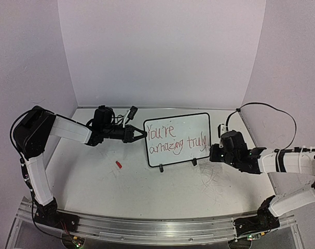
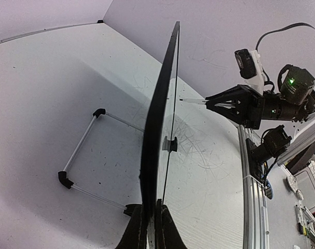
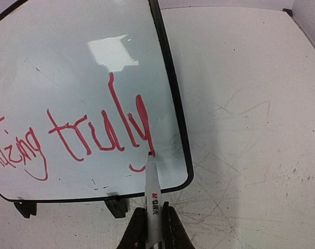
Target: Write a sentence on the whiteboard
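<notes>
Seen from above, a small rectangular whiteboard (image 1: 191,124) with a thin black frame and rounded corners stands propped up near the middle of the scuffed grey-white tabletop (image 1: 95,181). It rests on two small black feet (image 1: 162,167) and faces my arms. My left hand (image 1: 141,134) reaches in from the left and is clenched on the board's left edge, one finger in front and one behind. I judge this grip is there to brace the light board so it does not slide or tip under writing pressure. The sentence (image 1: 175,141), thin red handwriting in two lines, reads "You're" above "amazing truly" and fills most of the board's face. My right hand (image 3: 151,228) comes in from the right and is closed tight on a slim pale marker with a red tip (image 3: 152,192), the barrel running straight out between the fingers. In the right wrist view the tip touches the board at the lower right, on the tail of the final "y" in "truly", just inside the frame's corner. With the last letter formed, I judge the writing is at or very near its end. A small red object (image 1: 118,164), possibly the marker's cap, lies on the tabletop well to the left of the board, out of both arms' way. In the left wrist view a thin wire stand (image 2: 82,142) props the board from behind.
</notes>
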Controlling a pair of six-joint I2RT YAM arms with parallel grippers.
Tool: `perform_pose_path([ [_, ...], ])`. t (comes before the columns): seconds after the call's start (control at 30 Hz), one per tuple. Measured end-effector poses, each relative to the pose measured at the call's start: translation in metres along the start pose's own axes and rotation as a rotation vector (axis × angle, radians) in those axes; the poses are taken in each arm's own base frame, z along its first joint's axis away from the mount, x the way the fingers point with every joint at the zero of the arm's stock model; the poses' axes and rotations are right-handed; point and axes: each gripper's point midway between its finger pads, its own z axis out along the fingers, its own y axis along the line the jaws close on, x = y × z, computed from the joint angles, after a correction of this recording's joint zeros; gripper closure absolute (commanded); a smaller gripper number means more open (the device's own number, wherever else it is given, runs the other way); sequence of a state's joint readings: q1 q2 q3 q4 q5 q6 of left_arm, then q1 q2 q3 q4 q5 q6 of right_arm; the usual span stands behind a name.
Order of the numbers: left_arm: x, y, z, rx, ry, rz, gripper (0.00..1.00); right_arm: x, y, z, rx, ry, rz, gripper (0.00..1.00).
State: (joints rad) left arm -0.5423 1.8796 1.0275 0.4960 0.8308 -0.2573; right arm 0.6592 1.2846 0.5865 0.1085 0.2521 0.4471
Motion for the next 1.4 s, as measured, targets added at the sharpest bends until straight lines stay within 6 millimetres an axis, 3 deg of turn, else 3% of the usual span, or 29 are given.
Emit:
perform_pose_path([
  [0.93, 0.0, -0.001, 0.0, 0.005, 0.001, 0.003, 1.0, 0.01, -0.017, 0.016, 0.076, 0.026, -0.001, 1.0],
  [1.07, 0.0, 0.0, 0.0, -0.001, 0.002, -0.001, 1.0, 0.003, -0.015, -0.001, 0.047, 0.024, 0.021, 1.0],
  [1.27, 0.0, -0.001, -0.002, -0.009, 0.007, -0.009, 1.0, -0.059, -0.003, -0.069, -0.093, -0.171, 0.102, 1.0],
  [1.4, 0.0, -0.005, -0.005, -0.016, 0.012, -0.013, 1.0, -0.075, -0.004, -0.082, -0.091, -0.227, 0.097, 1.0],
])
